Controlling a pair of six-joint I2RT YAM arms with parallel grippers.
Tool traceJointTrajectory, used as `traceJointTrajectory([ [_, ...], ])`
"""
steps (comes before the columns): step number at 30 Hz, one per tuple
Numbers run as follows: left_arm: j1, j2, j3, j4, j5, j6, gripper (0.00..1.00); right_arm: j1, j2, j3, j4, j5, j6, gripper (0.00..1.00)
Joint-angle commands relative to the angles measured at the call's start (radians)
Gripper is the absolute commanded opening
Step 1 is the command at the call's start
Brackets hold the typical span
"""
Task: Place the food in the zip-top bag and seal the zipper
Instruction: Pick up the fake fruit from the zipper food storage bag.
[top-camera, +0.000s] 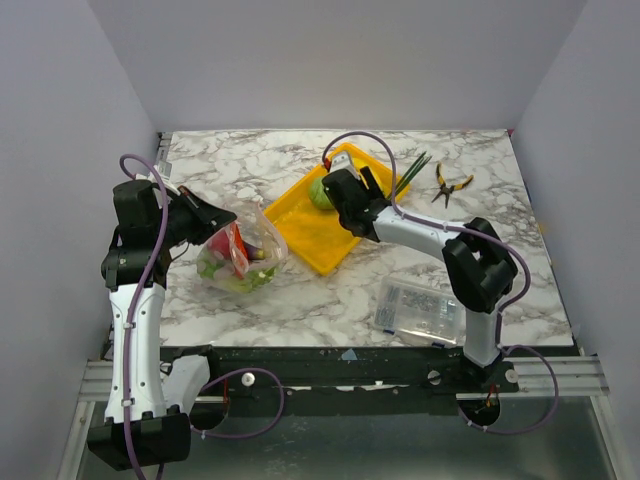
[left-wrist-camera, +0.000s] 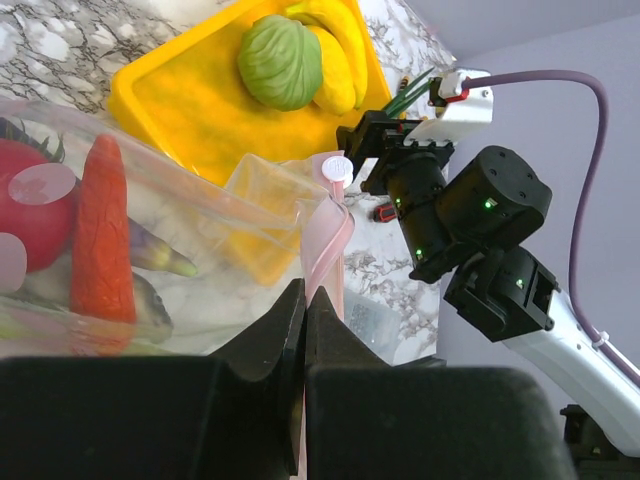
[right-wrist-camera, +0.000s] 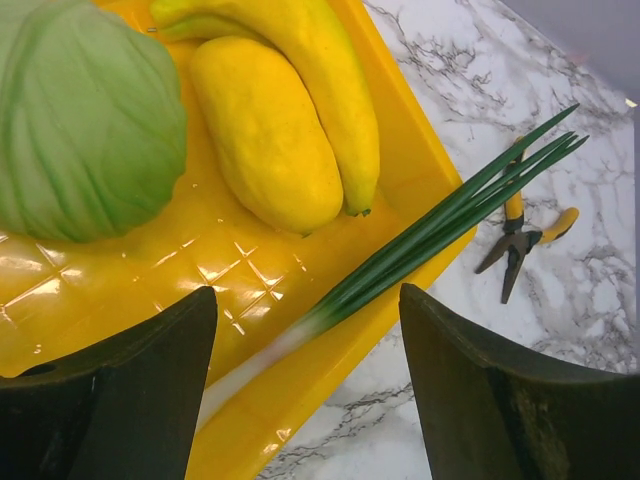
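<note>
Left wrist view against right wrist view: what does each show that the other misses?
Only the left wrist: the zip-top bag holding the tomato and carrot, its zipper pinched in the shut left claw. Only the right wrist: the pliers, lying off the tray. Both: the yellow tray with the green leafy piece, the banana and the plump yellow fruit.

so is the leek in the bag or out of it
Out. The leek lies across the yellow tray rim, next to the banana, well apart from the bag.
</note>
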Motion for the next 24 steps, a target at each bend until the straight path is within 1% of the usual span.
traceJointTrajectory([
  [1,-0.006,-0.004,0.008,-0.002,0.006,0.013,0.0,-0.019,0.03,0.031,0.022,0.025,-0.08,0.76],
  [7,-0.005,-0.002,0.009,0.0,0.01,0.008,0.0,-0.061,0.076,0.006,0.104,-0.021,-0.147,0.77],
  [12,-0.023,0.007,-0.061,0.043,0.036,-0.021,0.0,-0.076,0.102,0.018,0.105,-0.05,-0.15,0.79],
  [16,-0.095,0.026,-0.141,0.095,0.04,-0.05,0.0,-0.077,0.104,0.022,0.104,-0.07,-0.12,0.8],
  [19,-0.18,0.039,-0.188,0.119,0.028,-0.058,0.0,-0.077,0.095,0.017,0.105,-0.093,-0.096,0.8],
  [22,-0.191,0.018,-0.226,0.131,0.01,-0.07,0.0,-0.08,0.097,0.014,0.105,-0.1,-0.097,0.81],
  [24,-0.198,0.004,-0.234,0.136,0.002,-0.071,0.0,-0.086,0.109,0.02,0.134,-0.108,-0.106,0.81],
])
